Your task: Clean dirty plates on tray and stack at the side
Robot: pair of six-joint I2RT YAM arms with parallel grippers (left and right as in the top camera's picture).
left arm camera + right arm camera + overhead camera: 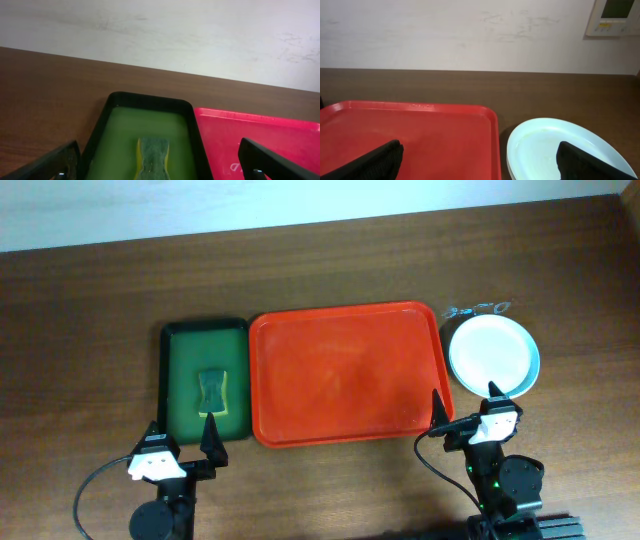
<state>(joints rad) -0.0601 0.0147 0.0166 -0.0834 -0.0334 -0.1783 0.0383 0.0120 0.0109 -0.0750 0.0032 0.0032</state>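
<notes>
finding the left gripper [182, 430] and right gripper [465, 408] wide open and empty, clear of the bare red tray [345, 372], with the plates [493, 355] in 1 stack just right of it and the sponge [212, 390] in its green tray [180, 345], task judged complete.

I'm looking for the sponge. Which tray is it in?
The small dark green tray, left of the big red tray. The sponge lies inside it; the red one holds no sponge.

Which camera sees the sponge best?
The overhead view: the whole sponge shows, lying in the green tray. The left wrist view cuts off its near end. The right wrist view misses it.
</notes>
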